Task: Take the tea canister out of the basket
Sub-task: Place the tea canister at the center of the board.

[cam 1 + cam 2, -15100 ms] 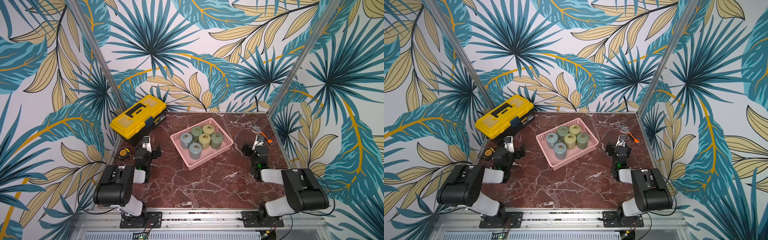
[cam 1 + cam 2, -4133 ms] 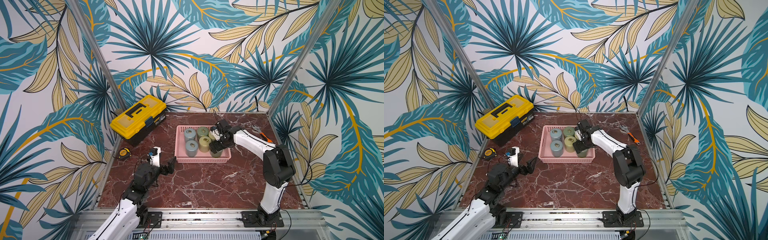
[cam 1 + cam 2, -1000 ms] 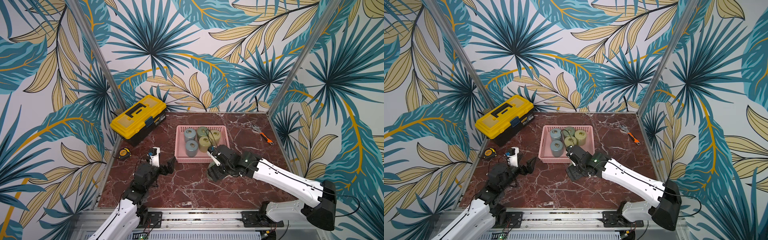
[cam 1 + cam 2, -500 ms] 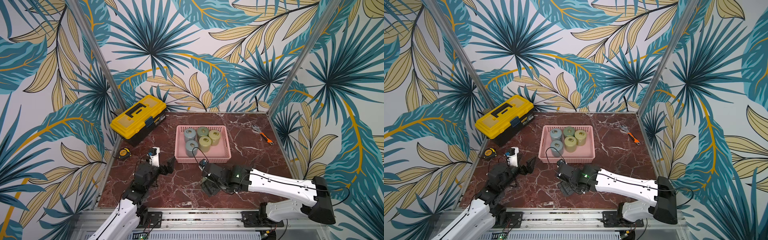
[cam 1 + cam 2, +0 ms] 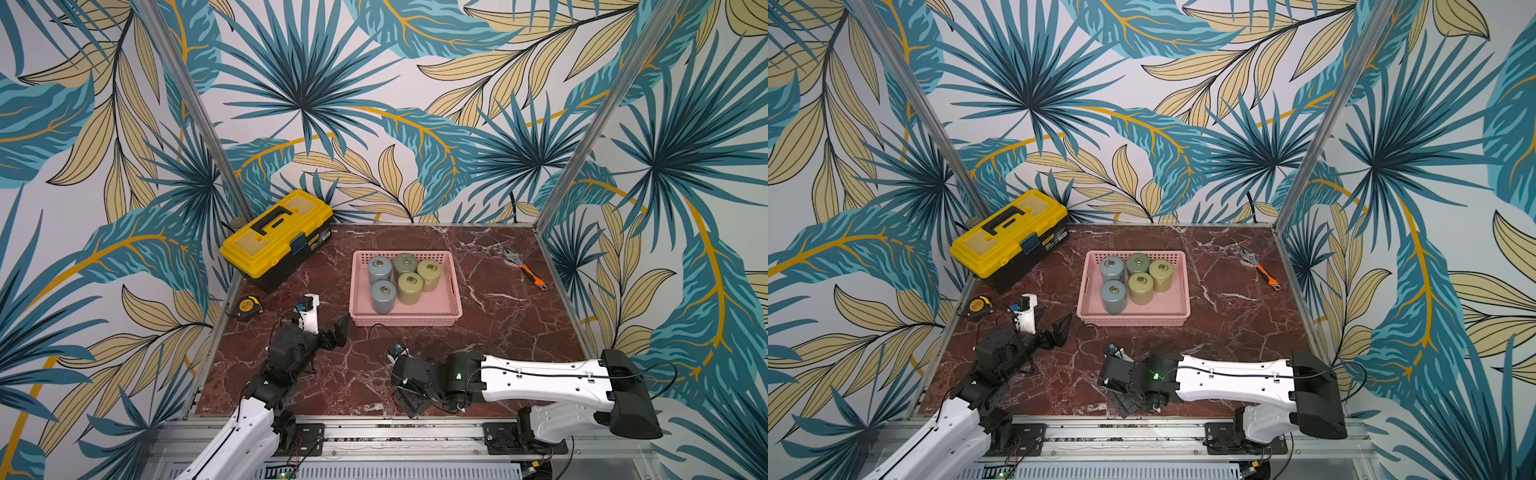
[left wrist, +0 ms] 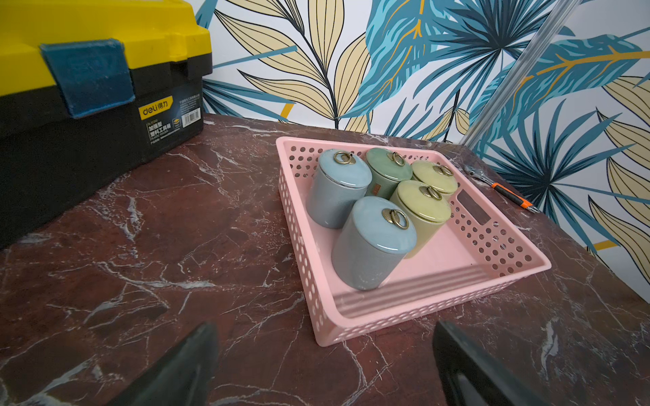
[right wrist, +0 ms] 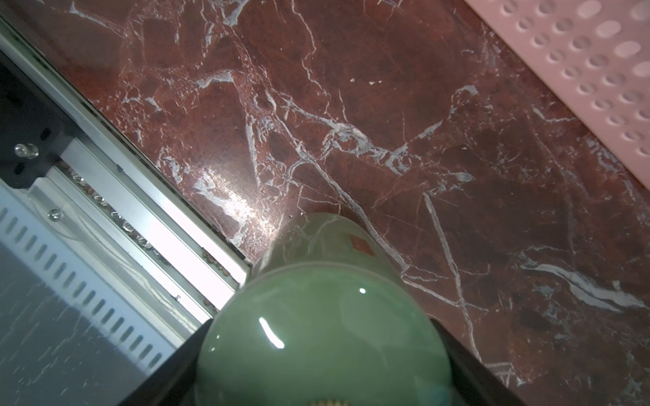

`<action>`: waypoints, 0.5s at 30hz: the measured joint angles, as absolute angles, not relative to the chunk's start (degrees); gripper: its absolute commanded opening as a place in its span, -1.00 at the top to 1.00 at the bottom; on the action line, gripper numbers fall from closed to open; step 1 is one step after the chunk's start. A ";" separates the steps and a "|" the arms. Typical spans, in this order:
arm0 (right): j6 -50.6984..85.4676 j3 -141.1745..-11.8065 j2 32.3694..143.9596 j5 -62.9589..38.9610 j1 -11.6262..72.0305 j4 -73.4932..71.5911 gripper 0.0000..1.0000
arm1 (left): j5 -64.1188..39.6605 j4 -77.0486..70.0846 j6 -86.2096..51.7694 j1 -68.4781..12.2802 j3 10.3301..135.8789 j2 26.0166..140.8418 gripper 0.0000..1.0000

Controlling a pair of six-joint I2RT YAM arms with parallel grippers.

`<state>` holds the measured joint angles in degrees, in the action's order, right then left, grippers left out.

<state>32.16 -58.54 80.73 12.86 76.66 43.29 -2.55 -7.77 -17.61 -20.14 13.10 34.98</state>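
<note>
Right gripper (image 7: 323,383) is clamped on a green tea canister (image 7: 316,281), at the 6 o'clock edge of the marble table (image 5: 498,332). It is outside the pink basket (image 5: 405,321), which sits toward 12 o'clock. Five other canisters (image 5: 410,286) stand inside the basket. Left gripper (image 6: 323,328) hovers at the basket's 8 o'clock, jaws apart and empty.

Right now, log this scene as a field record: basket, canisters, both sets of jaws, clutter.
basket: on the table, toward the back, level
in basket: five canisters, upright, lids on; two blue, one green, two yellow-green
right jaws: shut on a sixth canister, green, outside the basket, low by the table's front edge; contact with table unclear
left jaws: open, empty, pointing at the basket
clutter: toolbox, tape measure, wrench, all on the table
</note>
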 measured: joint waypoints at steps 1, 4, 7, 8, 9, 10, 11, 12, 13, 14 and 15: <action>32.40 -58.50 81.03 12.93 76.93 43.13 -0.13 | -2.55 -7.77 -17.61 -20.14 13.10 34.98 -1.00; 32.82 -58.48 81.87 13.23 77.38 43.05 -0.13 | -2.55 -7.75 -17.61 -20.14 13.10 34.98 -1.00; 33.04 -58.43 82.59 13.56 77.52 42.78 -0.13 | -2.55 -7.70 -17.61 -20.14 13.10 34.98 -1.00; 33.04 -58.39 82.74 13.72 77.54 42.61 -0.13 | -2.55 -7.68 -17.61 -20.14 13.10 34.98 -1.00; 33.04 -58.37 82.85 13.78 77.56 42.52 -0.13 | -2.55 -7.68 -17.61 -20.14 13.10 34.98 -1.00; 33.06 -58.37 82.94 13.87 77.58 42.37 -0.13 | -2.55 -7.68 -17.61 -20.14 13.10 34.98 -1.00; 33.06 -58.37 83.00 13.93 77.60 42.19 -0.13 | -2.55 -7.66 -17.58 -20.14 13.10 34.98 -1.00; 33.08 -58.37 83.07 13.93 77.62 42.06 -0.13 | -2.55 -7.66 -17.61 -20.14 13.10 34.98 -1.00; 33.19 -58.37 83.20 13.96 77.62 41.93 -0.13 | -2.55 -7.66 -17.58 -20.14 13.10 34.98 -1.00; 33.28 -58.37 83.42 13.96 77.62 41.78 -0.13 | -2.52 -7.64 -17.58 -20.14 13.10 34.98 -1.00; 33.32 -58.30 83.64 13.98 77.62 41.67 -0.13 | -2.55 -7.64 -17.58 -20.14 13.10 34.98 -1.00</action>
<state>33.32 -58.30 83.64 13.98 77.62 41.67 -2.55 -7.64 -17.58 -20.14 13.10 34.98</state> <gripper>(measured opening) 0.871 0.999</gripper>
